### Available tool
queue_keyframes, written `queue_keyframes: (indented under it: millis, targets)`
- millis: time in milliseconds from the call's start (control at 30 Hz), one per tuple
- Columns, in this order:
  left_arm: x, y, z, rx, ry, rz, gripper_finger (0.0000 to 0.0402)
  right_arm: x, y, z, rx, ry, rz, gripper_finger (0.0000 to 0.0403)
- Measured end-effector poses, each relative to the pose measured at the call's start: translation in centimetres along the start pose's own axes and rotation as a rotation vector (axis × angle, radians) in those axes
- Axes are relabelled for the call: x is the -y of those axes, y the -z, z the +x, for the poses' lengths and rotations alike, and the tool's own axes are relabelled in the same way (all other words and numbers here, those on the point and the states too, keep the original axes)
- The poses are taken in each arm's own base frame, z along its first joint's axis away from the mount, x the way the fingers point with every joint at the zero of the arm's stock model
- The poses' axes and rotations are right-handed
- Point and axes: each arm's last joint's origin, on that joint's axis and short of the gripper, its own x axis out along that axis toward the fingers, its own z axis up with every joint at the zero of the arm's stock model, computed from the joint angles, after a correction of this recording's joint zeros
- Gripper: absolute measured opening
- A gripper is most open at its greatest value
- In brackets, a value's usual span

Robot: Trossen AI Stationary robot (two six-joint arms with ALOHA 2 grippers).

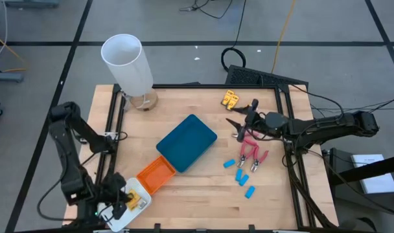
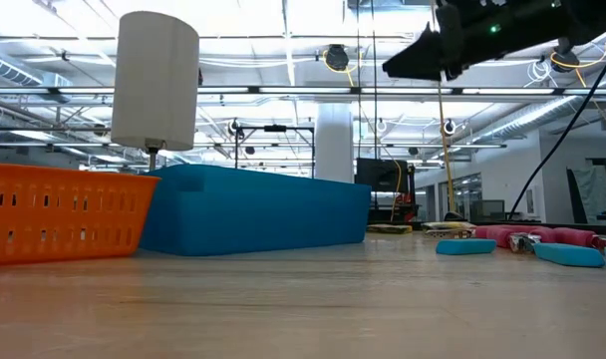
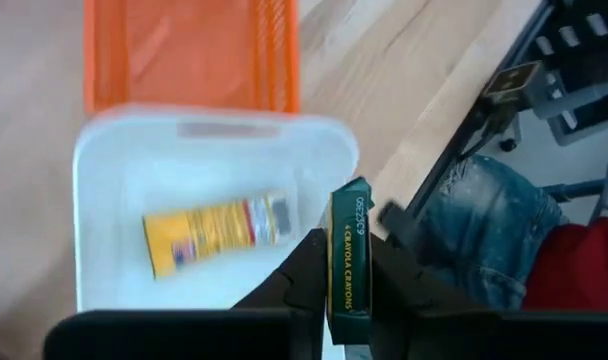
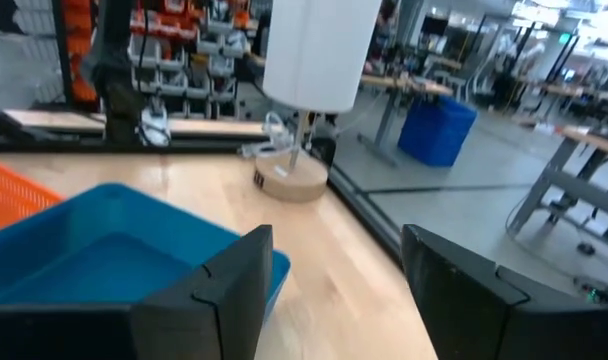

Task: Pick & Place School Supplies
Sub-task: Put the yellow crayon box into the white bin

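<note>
Counter [image 1: 203,188]: wooden top carrying the trays, the lamp-like cylinder and the loose supplies.
White cylinder [image 1: 127,63]: tall, upright on a round wooden base, well away from both sets of jaws.
Teal tray [image 1: 186,142]: mid-counter, between the two arms, nearer the right jaws.
Orange tray [image 1: 156,174]: touching the teal tray's corner, just ahead of the left jaws.
White tray [image 3: 114,180]: right under the left jaws; a yellow crayon box [image 3: 216,232] lies flat inside it.
Left gripper [image 3: 344,290]: jaws pinched narrow on a green-and-yellow crayon box [image 3: 348,255], held on edge over the white tray's rim.
Right gripper [image 1: 242,123]: jaws wide, holding nothing, hanging above the counter just above the pink scissors.
Pink scissors [image 1: 251,152]: two pairs lying side by side on the counter beneath the right jaws.
Light-blue pieces [image 1: 240,173]: scattered just past the scissors, apart from the right jaws.
Yellow blocky pieces [image 1: 230,98]: near the counter's far edge, to one side of the right jaws.
</note>
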Motion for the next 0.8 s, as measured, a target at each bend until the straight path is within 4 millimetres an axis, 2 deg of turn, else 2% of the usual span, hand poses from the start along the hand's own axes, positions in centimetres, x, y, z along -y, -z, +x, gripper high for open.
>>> queue_keyframes:
  millis: [167,333,567,800]
  targets:
    - [-0.3,1.5,0.4,-0.037,-0.034,-0.112,0.0096,0.1,-0.5,0.0,0.051,0.008,-0.003,0.0214]
    - [-0.5,2.1,0.3,-0.041,-0.038,-0.151,0.0124,0.2,-0.9,0.0,0.085,0.015,-0.007,0.0216]
    - [-0.5,2.1,0.3,-0.041,-0.038,-0.167,0.0132,0.2,-0.9,0.0,0.089,0.017,-0.022,0.0214]
    - [-0.5,1.8,0.4,-0.008,-0.032,-0.170,0.0120,0.2,-0.9,0.0,0.085,0.017,-0.041,0.0216]
